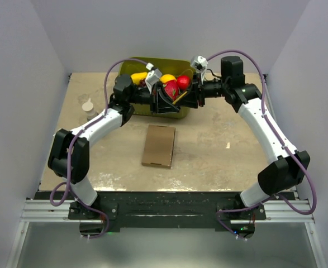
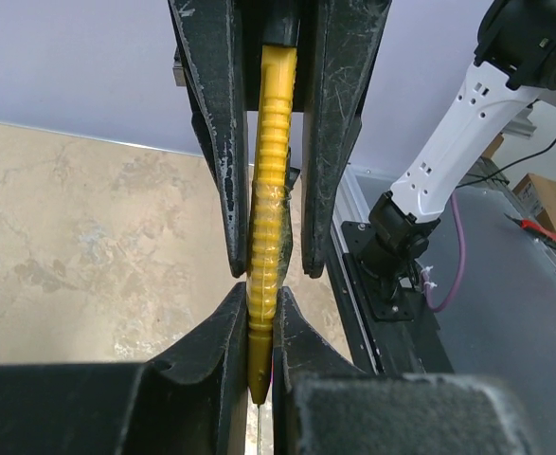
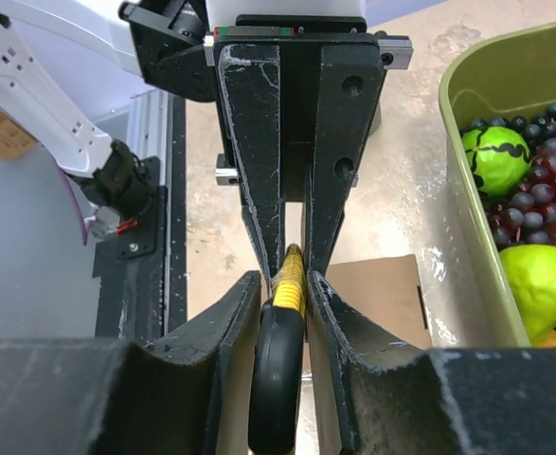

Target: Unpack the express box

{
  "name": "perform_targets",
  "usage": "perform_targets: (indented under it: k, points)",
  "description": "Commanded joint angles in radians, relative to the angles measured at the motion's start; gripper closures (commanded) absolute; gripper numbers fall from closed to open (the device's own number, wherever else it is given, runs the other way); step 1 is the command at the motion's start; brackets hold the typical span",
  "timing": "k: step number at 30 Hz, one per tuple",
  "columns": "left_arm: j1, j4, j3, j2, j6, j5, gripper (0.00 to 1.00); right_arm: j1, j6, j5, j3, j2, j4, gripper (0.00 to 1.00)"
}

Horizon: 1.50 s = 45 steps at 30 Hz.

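Note:
The express box [image 1: 158,146], a flat brown cardboard mailer, lies closed on the table's middle; its far part shows under my right fingers [image 3: 384,292]. Above the table, in front of the tub, my two grippers meet tip to tip. Between them is a slim yellow ribbed tool [image 2: 273,142] with a black ring end [image 3: 278,379]. My left gripper [image 2: 260,308] [image 1: 162,100] is shut on the tool's pointed yellow end. My right gripper [image 3: 285,284] [image 1: 187,96] is closing around the ring end, its pads not yet tight on the tool.
An olive-green tub [image 1: 183,62] of fruit stands at the back, right behind the grippers; its wall [image 3: 467,190] runs close on the right with grapes and green fruit inside. A small white object [image 1: 88,107] sits at the left back.

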Motion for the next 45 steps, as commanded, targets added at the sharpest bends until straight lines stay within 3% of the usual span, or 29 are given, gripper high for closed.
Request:
perform_targets:
  k: [1,7,8,10,15,16,19,22,27,30,33,36,39,40,41,45]
  points:
    - [-0.003,-0.020,0.042,-0.003,0.033,-0.005,1.00,0.025,-0.079,0.002,0.048,0.003,-0.063,0.74]
    - [-0.006,-0.042,0.050,0.005,0.047,-0.003,1.00,0.031,-0.102,-0.002,0.051,0.005,-0.079,0.85]
    - [-0.006,-0.048,0.050,0.003,0.053,-0.002,1.00,0.031,-0.111,-0.002,0.055,0.005,-0.090,0.93]
    - [-0.006,-0.075,0.054,0.006,0.073,-0.017,1.00,0.031,-0.137,0.012,0.072,0.002,-0.127,1.00]
    - [0.000,-0.307,0.084,0.006,0.256,-0.116,0.96,0.029,-0.122,0.196,0.121,-0.028,-0.153,1.00]
    - [0.002,-0.325,0.085,0.006,0.271,-0.126,0.91,0.029,-0.098,0.231,0.123,-0.035,-0.126,1.00]
    - [0.012,-0.393,0.097,-0.003,0.311,-0.212,0.56,0.029,0.002,0.388,0.126,-0.060,-0.081,1.00]
    - [0.023,-0.494,0.122,-0.030,0.400,-0.291,0.32,0.025,0.033,0.429,0.082,-0.103,-0.008,1.00]
    - [0.040,-0.704,0.090,-0.150,0.550,-0.466,0.27,0.021,0.102,0.476,0.067,-0.080,-0.047,1.00]
    - [0.042,-0.776,-0.047,-0.283,0.581,-0.579,0.29,0.025,0.094,0.674,-0.086,-0.184,0.003,1.00]
    - [0.043,-0.758,-0.233,-0.420,0.570,-0.747,0.32,0.029,0.135,0.883,-0.330,-0.366,0.242,1.00]
    - [0.042,-0.819,-0.316,-0.457,0.534,-0.940,0.42,0.031,0.218,0.964,-0.382,-0.414,0.281,1.00]
    - [0.046,-0.865,-0.375,-0.451,0.501,-0.977,0.71,0.031,0.234,0.888,-0.382,-0.390,0.227,1.00]
    - [0.046,-0.868,-0.390,-0.451,0.501,-0.977,0.90,0.037,0.235,0.860,-0.377,-0.374,0.177,1.00]
    - [0.046,-0.870,-0.416,-0.449,0.498,-0.991,0.97,0.040,0.228,0.871,-0.368,-0.329,0.137,1.00]
    - [0.061,-0.910,-0.436,-0.391,0.448,-1.043,1.00,0.048,0.203,0.935,-0.417,-0.262,0.068,1.00]
